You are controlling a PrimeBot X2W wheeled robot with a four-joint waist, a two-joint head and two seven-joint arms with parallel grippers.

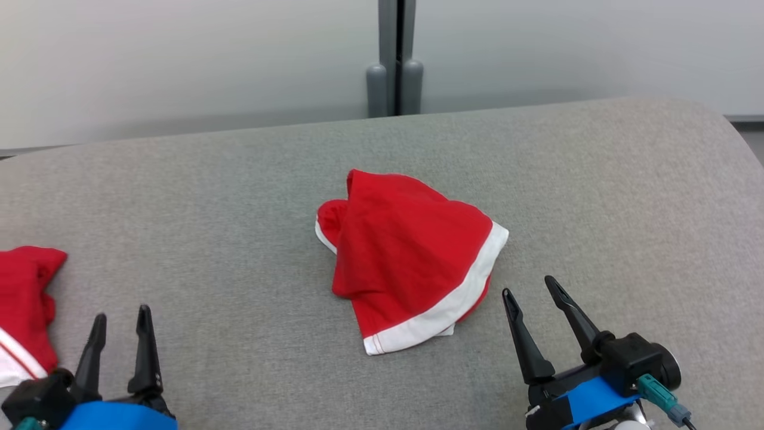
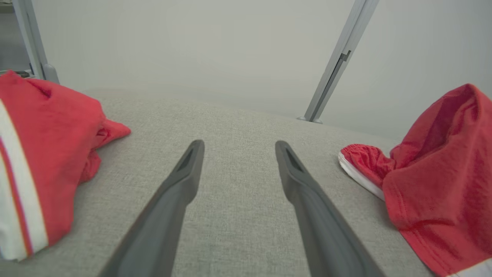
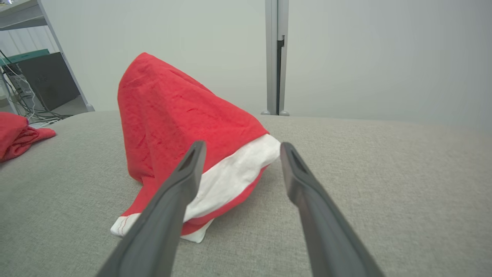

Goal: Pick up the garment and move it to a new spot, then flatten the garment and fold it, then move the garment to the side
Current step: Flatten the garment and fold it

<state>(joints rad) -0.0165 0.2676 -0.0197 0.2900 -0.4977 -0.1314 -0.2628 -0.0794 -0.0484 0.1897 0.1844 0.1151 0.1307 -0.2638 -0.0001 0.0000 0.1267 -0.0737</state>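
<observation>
1. A red garment [image 1: 412, 257] with a white band lies in a crumpled heap at the middle of the grey table [image 1: 239, 197].
2. The right gripper [image 1: 528, 285] hovers just beside its near right edge, fingers spread and empty.
3. The left gripper [image 1: 121, 316], also spread and empty, sits well apart, near a second red cloth [image 1: 24, 304] at the table's left edge.

No text, label, brand or number can be read. The red garment [image 1: 412, 263], just ahead and to the left of the right gripper's [image 1: 528, 286] jaws, bears only a plain white band. The second red garment [image 1: 24, 310], left of the left gripper's [image 1: 122, 312] jaws, has unlettered stripes.
</observation>
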